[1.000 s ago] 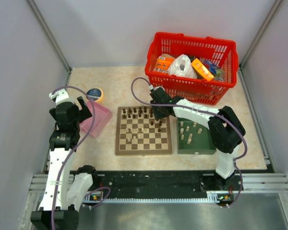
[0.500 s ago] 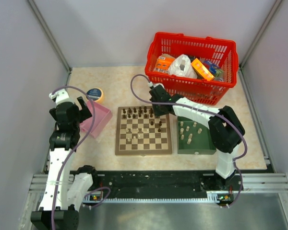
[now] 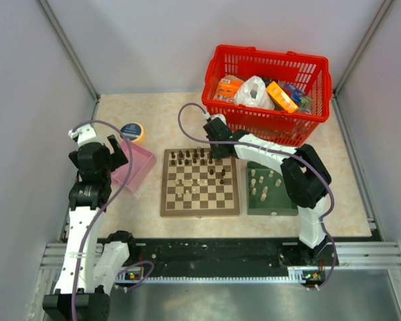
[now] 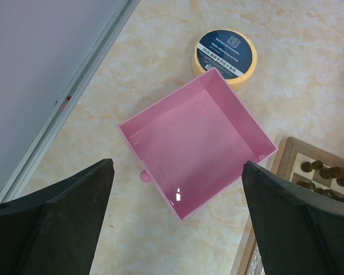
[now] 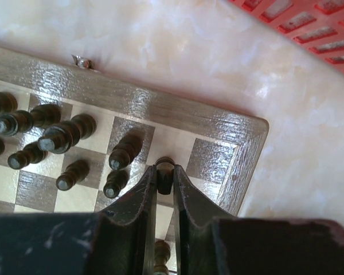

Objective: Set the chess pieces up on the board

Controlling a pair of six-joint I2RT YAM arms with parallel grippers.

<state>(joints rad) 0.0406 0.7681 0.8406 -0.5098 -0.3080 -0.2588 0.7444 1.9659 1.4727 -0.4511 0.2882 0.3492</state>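
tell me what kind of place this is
Probably a robot lab test cell: plain grey panels wall in a marble-look table, two arms are bolted to a metal rail at its near edge, and the chessboard, red basket and pink box look like staged props.

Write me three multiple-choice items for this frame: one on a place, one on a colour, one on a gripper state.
1. Relative to the board, the green tray lies: A. to its left; B. to its right; C. on top of it.
2. The chess piece in the right gripper is: A. pale cream; B. dark brown; C. red.
3. The left gripper is: A. open above the pink box; B. shut on the pink box; C. shut on a chess piece.
Answers: 1 B, the top view shows the tray beside the board's right edge. 2 B, the right wrist view shows a dark piece clamped in the grip. 3 A, the jaws stand wide apart over the box.
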